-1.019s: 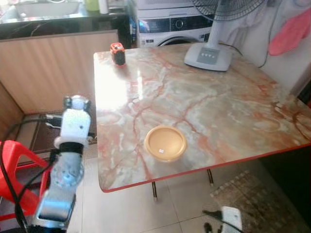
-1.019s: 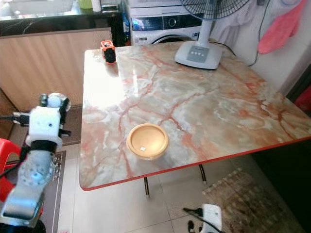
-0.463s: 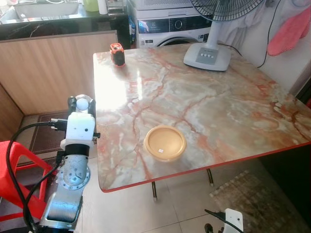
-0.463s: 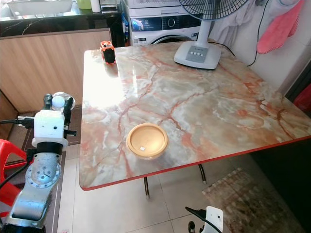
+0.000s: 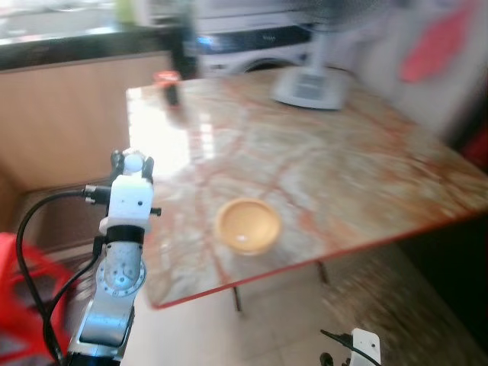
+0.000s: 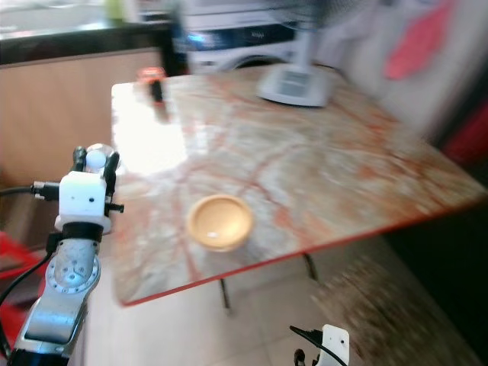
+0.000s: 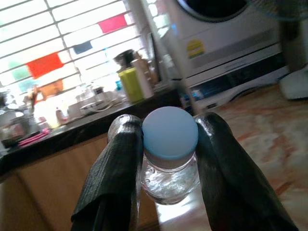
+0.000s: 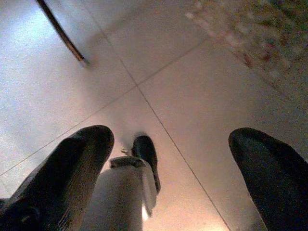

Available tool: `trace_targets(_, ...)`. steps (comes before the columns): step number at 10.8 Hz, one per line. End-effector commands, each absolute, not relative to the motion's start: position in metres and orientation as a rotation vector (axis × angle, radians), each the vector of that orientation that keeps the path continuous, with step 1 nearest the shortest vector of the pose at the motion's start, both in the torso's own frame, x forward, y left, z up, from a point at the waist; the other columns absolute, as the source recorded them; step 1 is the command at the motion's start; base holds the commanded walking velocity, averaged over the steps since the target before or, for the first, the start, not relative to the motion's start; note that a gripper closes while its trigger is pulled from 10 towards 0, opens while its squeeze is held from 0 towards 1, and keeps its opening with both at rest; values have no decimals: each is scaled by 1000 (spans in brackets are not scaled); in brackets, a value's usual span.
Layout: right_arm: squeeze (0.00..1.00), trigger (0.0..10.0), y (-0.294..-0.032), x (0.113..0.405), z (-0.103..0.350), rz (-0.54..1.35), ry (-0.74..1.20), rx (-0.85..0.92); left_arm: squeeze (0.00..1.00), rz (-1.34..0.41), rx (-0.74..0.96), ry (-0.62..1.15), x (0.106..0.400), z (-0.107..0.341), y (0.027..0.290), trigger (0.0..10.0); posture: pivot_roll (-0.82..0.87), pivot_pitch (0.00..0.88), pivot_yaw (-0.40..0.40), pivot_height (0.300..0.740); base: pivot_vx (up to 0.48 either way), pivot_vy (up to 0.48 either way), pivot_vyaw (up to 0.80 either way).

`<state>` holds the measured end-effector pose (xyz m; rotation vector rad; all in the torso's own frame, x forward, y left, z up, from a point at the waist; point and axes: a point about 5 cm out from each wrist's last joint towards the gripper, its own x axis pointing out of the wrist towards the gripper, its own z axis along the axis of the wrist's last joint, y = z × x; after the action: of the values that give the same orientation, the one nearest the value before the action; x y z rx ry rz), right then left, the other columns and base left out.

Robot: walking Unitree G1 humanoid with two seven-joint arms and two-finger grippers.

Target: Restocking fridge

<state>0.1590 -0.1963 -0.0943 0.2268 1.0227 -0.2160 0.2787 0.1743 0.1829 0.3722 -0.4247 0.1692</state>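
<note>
My left gripper (image 7: 168, 126) is shut on a small clear bottle with a pale blue cap (image 7: 170, 134), one black finger on each side of its neck. In the head views the left gripper (image 5: 133, 162) is raised upright beside the near left edge of the marble table (image 5: 366, 168), and the bottle's cap shows between the fingertips. My right gripper (image 8: 173, 140) hangs low over the tiled floor, open with nothing between its fingers. The right arm (image 5: 364, 343) shows at the bottom of the left eye view.
A round yellow bowl (image 5: 247, 226) sits near the table's front edge. A fan base (image 5: 309, 90) and a small orange and black object (image 5: 168, 85) stand at the back. A washing machine (image 5: 252, 46) is behind, a red stool (image 5: 15, 259) left, a rug (image 5: 396, 305) right.
The head views have shifted and turned blurry, so the camera is moving. The left gripper, still holding the bottle, sits a little higher and closer to the table edge.
</note>
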Motion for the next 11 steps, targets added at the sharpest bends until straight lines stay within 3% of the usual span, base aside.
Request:
trace_targets(1, 0, 10000, -195, 155, -96, -220, 1044, 229, 0, 170, 368, -465, 279, 191, 174, 10000, 56, 0, -1, 740, 0, 0, -800)
trace_targets(11, 0, 10000, -197, 155, -96, -209, 1053, 214, 0, 102, 404, -550, 280, 210, 160, 10000, 61, 0, -9, 740, 0, -28, -800)
